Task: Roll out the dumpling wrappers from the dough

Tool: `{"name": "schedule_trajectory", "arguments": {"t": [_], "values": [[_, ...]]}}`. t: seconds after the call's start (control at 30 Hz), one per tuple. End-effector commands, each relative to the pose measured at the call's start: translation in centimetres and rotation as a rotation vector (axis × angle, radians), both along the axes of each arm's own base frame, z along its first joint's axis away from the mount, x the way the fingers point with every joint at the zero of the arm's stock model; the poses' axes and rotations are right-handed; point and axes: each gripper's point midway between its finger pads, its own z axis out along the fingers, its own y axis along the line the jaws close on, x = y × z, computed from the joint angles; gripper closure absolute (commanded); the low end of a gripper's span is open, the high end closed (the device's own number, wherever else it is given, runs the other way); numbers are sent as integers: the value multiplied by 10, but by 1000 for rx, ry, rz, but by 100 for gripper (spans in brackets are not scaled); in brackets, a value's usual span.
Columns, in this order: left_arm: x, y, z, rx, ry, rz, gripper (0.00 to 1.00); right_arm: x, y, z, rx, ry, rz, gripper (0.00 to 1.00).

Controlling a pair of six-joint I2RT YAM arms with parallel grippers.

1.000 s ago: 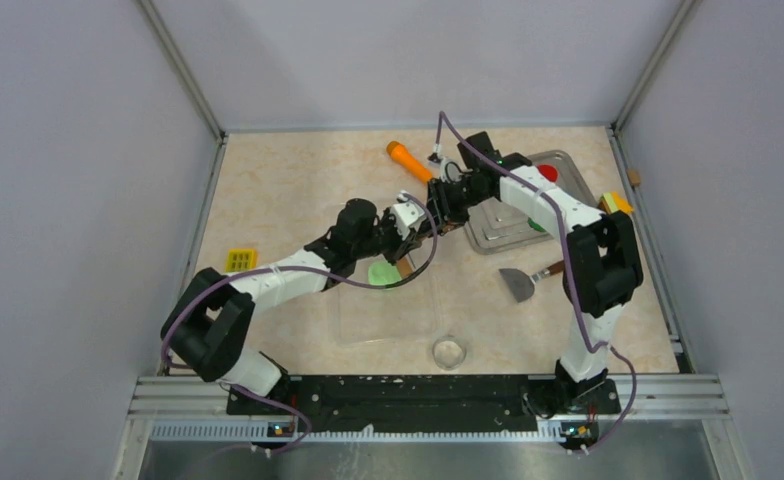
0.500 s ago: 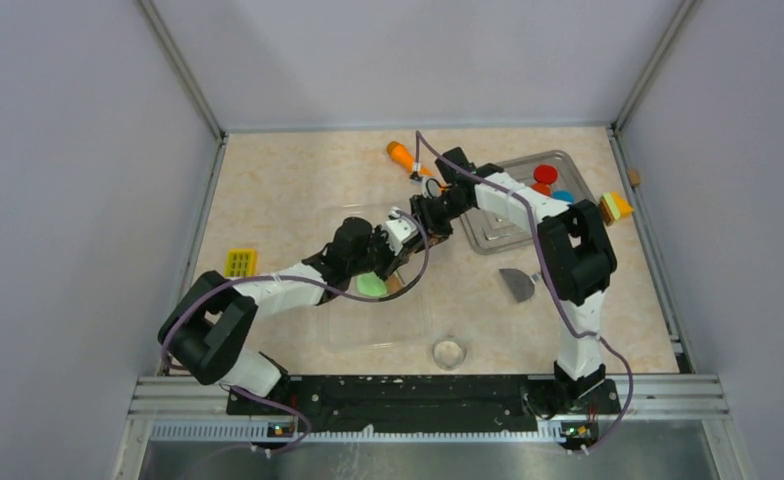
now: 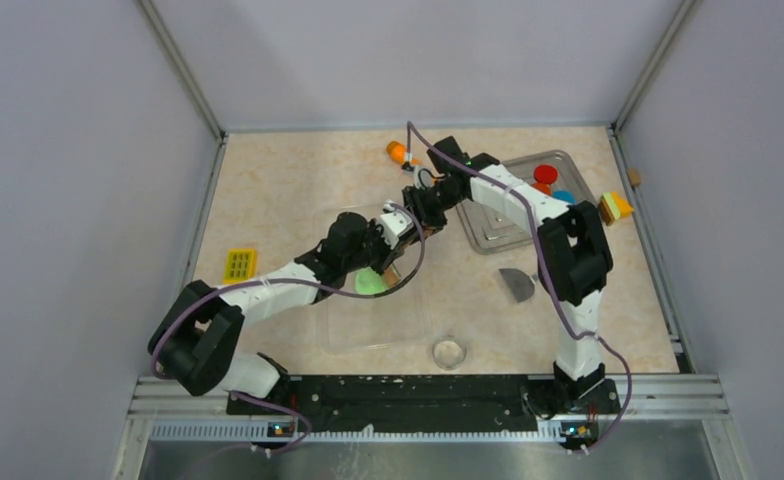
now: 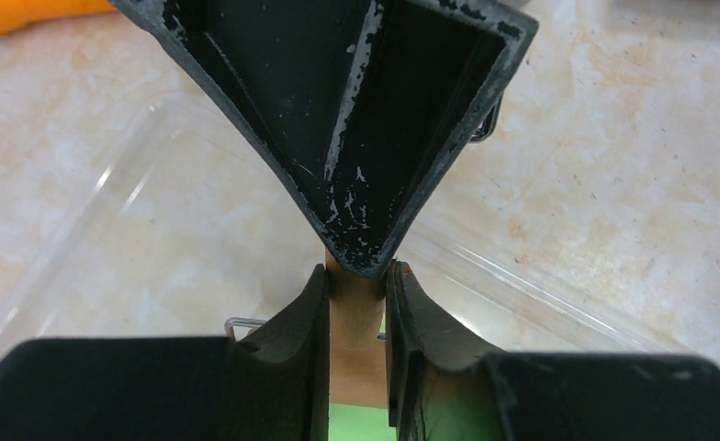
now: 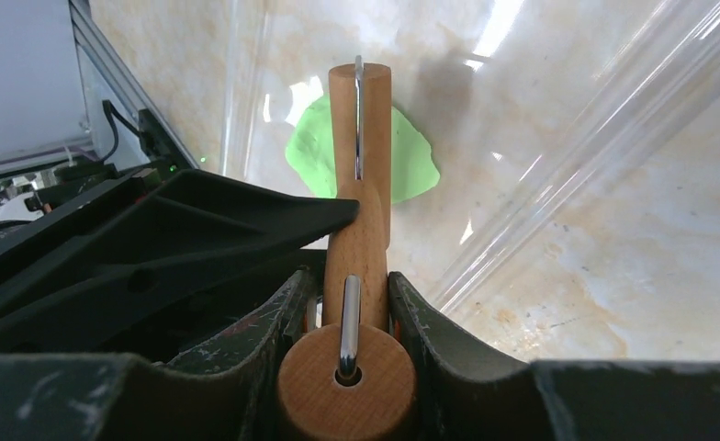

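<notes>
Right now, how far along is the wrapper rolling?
Done: the dough lies on the clear tray as one uneven blob. In hand: both the left gripper and right gripper are shut on the wooden roller, near the dough. Left: rolling it flat and making wrappers; none show yet.
</notes>
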Motion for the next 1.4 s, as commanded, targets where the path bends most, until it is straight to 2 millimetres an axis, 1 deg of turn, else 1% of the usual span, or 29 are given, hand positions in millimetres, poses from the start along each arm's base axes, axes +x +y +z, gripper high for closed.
{"name": "schedule_trajectory", "arguments": {"t": [0.0,0.07,0.17,0.27,0.37,0.47,0.6,0.67,0.77,0.93,1.03,1.1,1.2,1.37], "values": [[11,-45,69,-140,-123,-134,100,0,27,107,257,-191,81,100],[13,-50,76,-147,-125,-146,100,-6,23,112,270,-194,91,100],[14,-54,78,-142,-111,-155,100,-16,17,112,280,-182,99,100],[10,-48,75,-122,-89,-148,100,-23,15,104,284,-149,108,100],[2,-38,71,-95,-61,-132,100,-27,19,98,295,-107,121,100],[-7,-28,66,-82,-40,-120,100,-32,26,86,297,-67,150,100],[-15,-16,53,-61,-10,-92,100,-38,37,72,295,-21,177,100],[-17,-12,47,-55,-5,-82,100,-39,42,65,288,-5,181,100],[-19,-8,36,-49,11,-65,100,-35,45,48,246,1,163,100],[-16,0,10,-18,20,-31,100,-26,47,21,179,12,120,100],[-15,13,-10,38,37,12,100,-24,47,2,115,-4,120,100],[-9,20,-11,44,35,68,100,-27,48,-9,83,-8,125,100],[-2,23,-15,59,60,115,100,-35,51,-22,55,0,144,100],[-7,28,-18,62,157,183,100,-46,61,-32,47,0,170,100]]}}
